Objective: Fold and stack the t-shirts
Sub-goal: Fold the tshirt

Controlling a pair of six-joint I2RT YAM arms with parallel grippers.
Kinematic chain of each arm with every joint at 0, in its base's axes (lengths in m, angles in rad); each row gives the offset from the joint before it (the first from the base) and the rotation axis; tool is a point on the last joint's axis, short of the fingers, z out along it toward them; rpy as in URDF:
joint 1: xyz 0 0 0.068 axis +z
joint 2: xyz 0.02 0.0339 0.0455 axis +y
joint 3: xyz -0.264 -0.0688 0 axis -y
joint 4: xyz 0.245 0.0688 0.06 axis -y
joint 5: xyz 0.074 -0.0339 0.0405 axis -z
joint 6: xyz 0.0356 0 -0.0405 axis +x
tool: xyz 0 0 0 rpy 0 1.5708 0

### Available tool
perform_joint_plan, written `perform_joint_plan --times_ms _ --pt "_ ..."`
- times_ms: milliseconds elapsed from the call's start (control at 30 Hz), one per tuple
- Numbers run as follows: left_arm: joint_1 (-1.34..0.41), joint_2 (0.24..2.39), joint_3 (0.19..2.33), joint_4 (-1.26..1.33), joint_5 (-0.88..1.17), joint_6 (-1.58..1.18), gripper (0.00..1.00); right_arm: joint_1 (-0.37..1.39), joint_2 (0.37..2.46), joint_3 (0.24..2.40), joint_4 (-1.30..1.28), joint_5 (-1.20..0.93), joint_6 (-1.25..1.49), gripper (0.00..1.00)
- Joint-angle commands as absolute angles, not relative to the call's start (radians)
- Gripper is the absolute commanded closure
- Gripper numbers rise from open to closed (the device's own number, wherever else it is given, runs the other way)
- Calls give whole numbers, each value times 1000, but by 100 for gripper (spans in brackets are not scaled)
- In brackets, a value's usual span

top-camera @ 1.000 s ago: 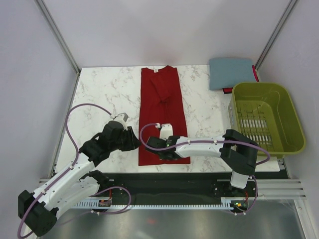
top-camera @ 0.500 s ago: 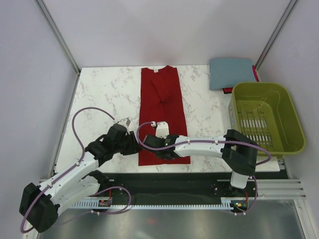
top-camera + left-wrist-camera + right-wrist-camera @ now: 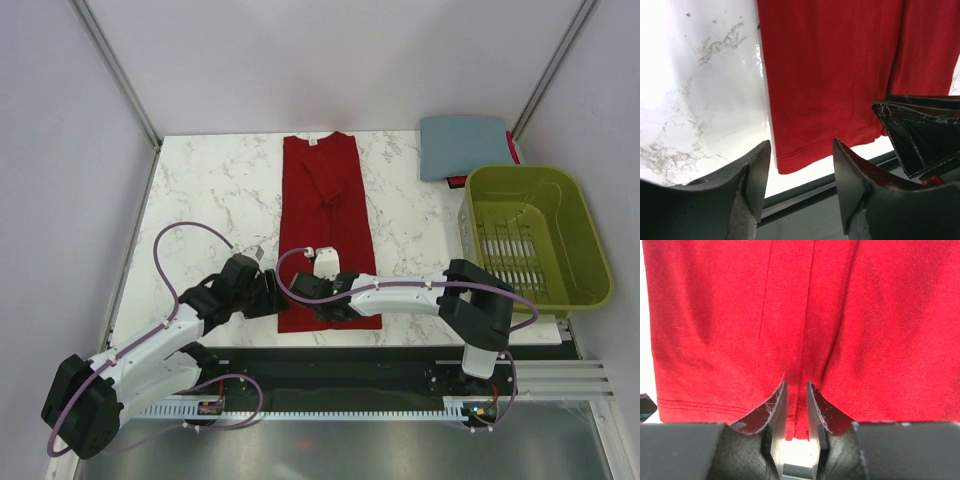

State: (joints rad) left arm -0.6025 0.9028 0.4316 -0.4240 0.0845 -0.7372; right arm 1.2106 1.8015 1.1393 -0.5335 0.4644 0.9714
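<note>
The dark red t-shirt (image 3: pixel 322 215) lies folded lengthwise into a long strip, collar at the far end and hem at the table's near edge. My right gripper (image 3: pixel 308 290) rests on its near hem. In the right wrist view its jaws (image 3: pixel 796 390) stand narrow over the red cloth (image 3: pixel 865 315). My left gripper (image 3: pixel 272 297) is open beside the shirt's near left corner. In the left wrist view that corner (image 3: pixel 790 162) lies just ahead of the left gripper's open fingers (image 3: pixel 801 150). The slate blue-grey t-shirt (image 3: pixel 465 146) lies folded at the far right.
The olive-green slatted basket (image 3: pixel 580 215) stands at the right edge, just in front of the blue-grey shirt. A bit of red cloth (image 3: pixel 457 182) peeks from under that shirt. The table's near edge and a dark rail (image 3: pixel 805 200) run just below the red hem.
My left gripper has moved nearer, up to the red shirt's near left corner. My right gripper has shifted slightly left along the hem.
</note>
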Motion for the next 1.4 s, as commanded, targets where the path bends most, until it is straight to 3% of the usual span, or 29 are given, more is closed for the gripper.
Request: perform_joint_plan --times_ms 0,400,567,700,833,967,1067,1267,1367 --pt "-604 899 442 -419 34 -729 37 1207 1812 1123 -508 463 977 71" --pt "-606 939 411 -391 29 -758 42 1206 1812 1105 -488 457 969 100" --pt "-607 974 382 -376 60 -772 47 1204 1805 1083 -482 448 994 100" --pt "-612 959 368 -370 77 -778 58 1206 1796 1074 -479 440 996 100" --pt "-612 950 370 -380 86 -779 61 1206 1753 1084 -482 439 985 92" --pt "-612 966 373 -371 95 -785 63 1198 1671 1107 -491 410 959 76" --pt "-612 1000 383 -368 103 -772 66 1186 1613 1097 -505 378 948 72" --pt "-614 1029 380 -344 126 -764 80 1114 1453 942 -505 322 948 66" --pt "-614 1035 374 -331 147 -771 94 1083 1344 844 -499 287 959 61"
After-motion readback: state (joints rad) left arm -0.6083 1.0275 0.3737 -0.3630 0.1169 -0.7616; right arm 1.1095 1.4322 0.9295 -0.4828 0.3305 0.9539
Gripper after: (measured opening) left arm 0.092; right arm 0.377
